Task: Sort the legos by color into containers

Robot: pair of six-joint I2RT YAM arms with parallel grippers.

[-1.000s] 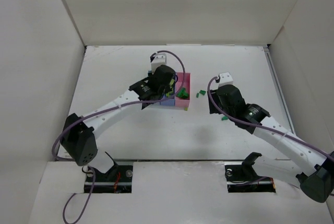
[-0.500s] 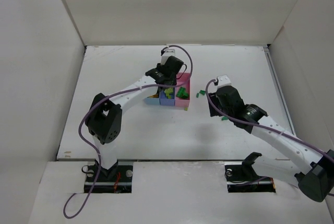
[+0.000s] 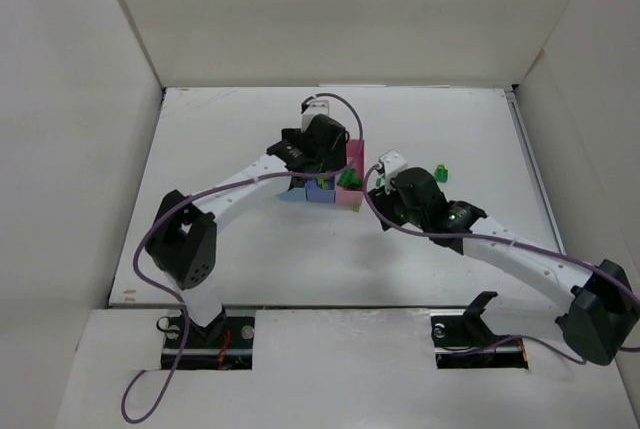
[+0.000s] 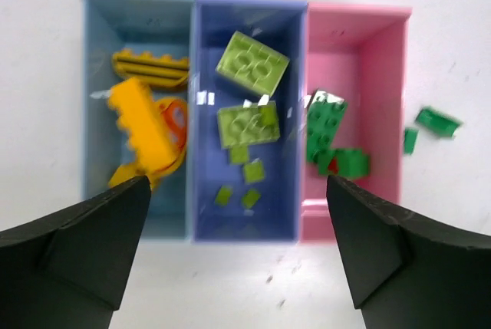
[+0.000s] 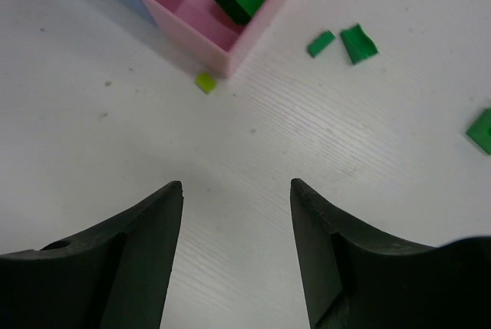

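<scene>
1. Since a second ago the right hand (image 5: 236, 185) has slid toward the left of the top view and now sits close to the pink bin (image 4: 360, 53), while the left hand (image 4: 238, 191) has stayed over the containers (image 4: 245, 231)
2. Seen from the left wrist, the yellow-orange legos (image 4: 142, 126) lie in the light blue bin (image 4: 100, 45) at the left, the lime green legos (image 4: 252, 62) in the periwinkle bin (image 4: 285, 214) in the middle, and the dark green legos (image 4: 326, 126) in the pink bin at the right
3. Two loose dark green pieces (image 4: 437, 120) lie on the tabletop (image 5: 77, 114) just right of the pink bin
4. A tiny lime piece (image 5: 205, 82) sits just beside the pink bin's near corner
5. Another green brick (image 3: 440, 171) lies further right in the top view, well apart from the containers
6. The left hand hangs above the containers with its fingers spread wide and nothing between them
7. The right hand is over bare tabletop below the pink bin, its fingers apart and gripping nothing
</scene>
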